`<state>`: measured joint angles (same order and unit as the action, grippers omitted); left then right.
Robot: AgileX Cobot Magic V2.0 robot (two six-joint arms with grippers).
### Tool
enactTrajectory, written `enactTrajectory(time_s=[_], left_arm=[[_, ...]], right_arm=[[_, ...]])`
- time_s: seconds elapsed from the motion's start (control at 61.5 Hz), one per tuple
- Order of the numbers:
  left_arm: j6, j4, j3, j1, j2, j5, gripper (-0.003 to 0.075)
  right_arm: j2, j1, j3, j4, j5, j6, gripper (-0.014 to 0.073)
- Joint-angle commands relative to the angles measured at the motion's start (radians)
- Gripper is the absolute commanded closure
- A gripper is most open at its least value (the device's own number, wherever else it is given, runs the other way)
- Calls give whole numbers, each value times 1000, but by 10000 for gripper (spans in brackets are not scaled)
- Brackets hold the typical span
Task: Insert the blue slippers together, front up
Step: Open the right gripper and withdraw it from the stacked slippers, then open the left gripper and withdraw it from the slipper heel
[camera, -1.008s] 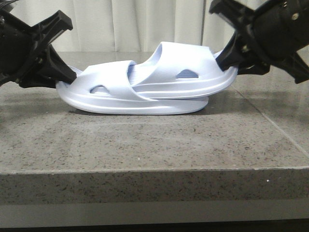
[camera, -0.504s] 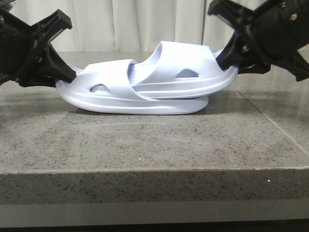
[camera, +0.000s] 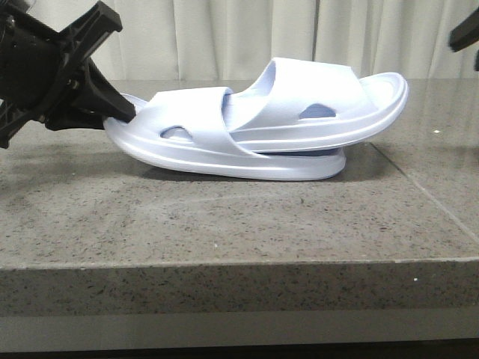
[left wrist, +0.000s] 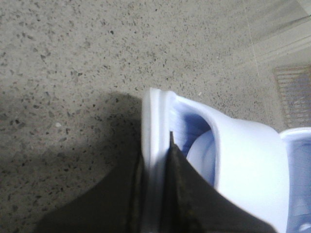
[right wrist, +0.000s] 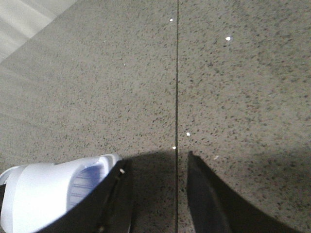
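The two blue slippers lie nested on the granite table. The lower slipper (camera: 196, 142) has the upper slipper (camera: 337, 101) pushed under its strap, and the upper one sticks out to the right. My left gripper (camera: 120, 112) is shut on the lower slipper's left end. In the left wrist view the gripper (left wrist: 156, 162) pinches that slipper's rim (left wrist: 154, 121) between its fingers. My right gripper (right wrist: 155, 162) is open and empty, off to the right of the slippers. The upper slipper's end (right wrist: 43, 191) shows beside one finger. Only a corner of the right arm (camera: 465, 34) shows in the front view.
The speckled grey granite slab (camera: 224, 224) has a front edge close to the camera and a seam (camera: 419, 194) running on its right side. A pale curtain (camera: 224, 37) hangs behind the table.
My right gripper has let go of the upper slipper and pulled away up and to the right. The left gripper and the nested slippers have shifted a little to the right.
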<state>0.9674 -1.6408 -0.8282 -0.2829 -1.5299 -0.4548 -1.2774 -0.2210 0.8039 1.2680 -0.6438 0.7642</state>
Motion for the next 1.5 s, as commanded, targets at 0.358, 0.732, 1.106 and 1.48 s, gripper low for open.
enactTrajectory(time_s=[0.358, 0.732, 1.106, 1.48], left_arm=[[0, -50, -30, -8, 35, 40, 741], [0, 40, -30, -4, 35, 27, 311], [-276, 594, -64, 180, 177, -60, 248], [-908, 1570, -221, 207, 420, -449, 249]], right_arm=[[33, -50, 23, 13, -83, 62, 281], [37, -50, 23, 13, -160, 100, 281], [173, -10, 120, -466, -246, -146, 281], [354, 273, 179, -1131, -370, -663, 284]])
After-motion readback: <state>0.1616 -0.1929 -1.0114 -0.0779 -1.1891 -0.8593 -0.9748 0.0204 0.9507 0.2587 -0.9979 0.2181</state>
